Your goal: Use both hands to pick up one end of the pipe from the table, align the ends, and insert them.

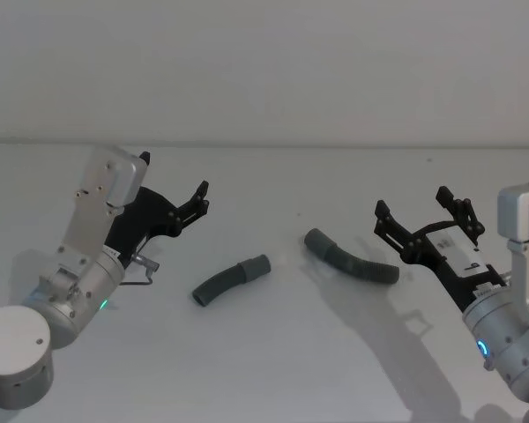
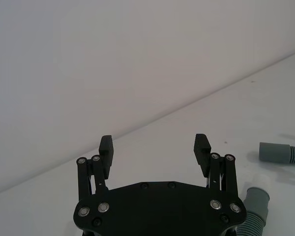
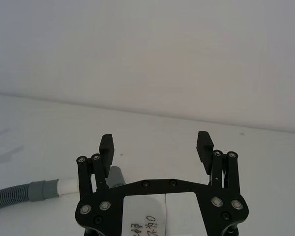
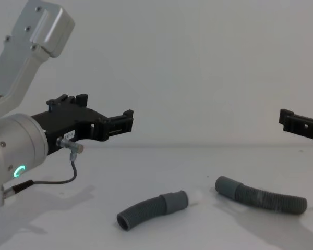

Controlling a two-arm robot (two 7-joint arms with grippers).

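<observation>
Supporting surface: matte white table (image 1: 273,370), flat and plain; one small dark speck (image 1: 428,159) near its far edge, toward 1 o'clock in the head view.
Room: plain pale wall (image 1: 264,70) rising right behind the table's far edge.
Writing: white sticker (image 3: 155,216) on the palm plate of the right gripper (image 3: 156,145) carries handwritten marks, too skewed to read. A tiny tag on the body of the left gripper (image 2: 154,146) in the chest view is just as unreadable.
Left hose piece (image 1: 232,279): dark-grey, corrugated and curved, lying flat on the table at 7 o'clock of head-view centre. Its grey cuff (image 1: 256,266) sits at the 2 o'clock end; a narrow white tip (image 3: 69,186) beyond the cuff shows in the right wrist view.
Right hose piece (image 1: 351,258): lying flat at 3 o'clock of the left piece, apart from it. Its plain cuff (image 1: 317,240) is at the 10 o'clock end, facing the other cuff across a gap.
Left gripper state: hovers above the table at 10 o'clock of the left hose piece, fingers spread wide, nothing between them.
Right gripper state: hovers at 3 o'clock of the right hose piece, fingers spread wide, empty.
Left wrist: ring light (image 4: 21,169) glows green; a thin grey cable (image 4: 68,174) loops below the gripper body.
</observation>
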